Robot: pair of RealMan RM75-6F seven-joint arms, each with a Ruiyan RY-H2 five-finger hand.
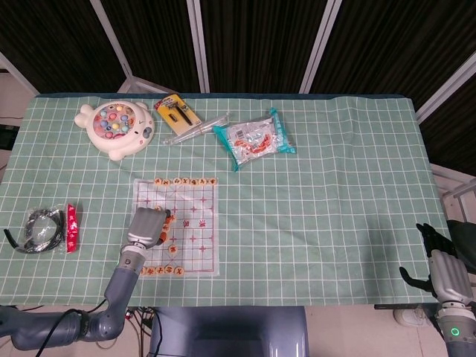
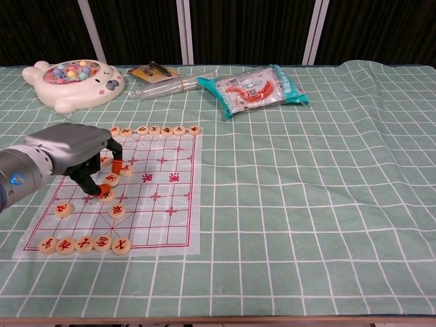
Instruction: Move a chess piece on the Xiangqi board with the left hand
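A Xiangqi board [image 2: 163, 197] on a thin clear sheet lies at the table's front left, also seen as the board [image 1: 199, 239] from the head view. Round wooden pieces line its far row [image 2: 155, 129] and near row [image 2: 84, 244], and a few stand loose in between. My left hand [image 2: 75, 153] hovers over the board's left half and pinches one chess piece [image 2: 112, 179] between its orange-tipped thumb and a finger. From the head view that piece shows between the left hand's fingertips. My right hand [image 1: 445, 274] hangs off the table's front right corner, fingers apart and holding nothing.
A white fishing toy [image 1: 117, 128] stands at the back left. Near it are a yellow tool card [image 1: 177, 109], a clear tube [image 1: 195, 129] and a teal snack bag [image 1: 254, 139]. A black cable coil [image 1: 41, 229] and a red packet [image 1: 71, 227] lie left of the board.
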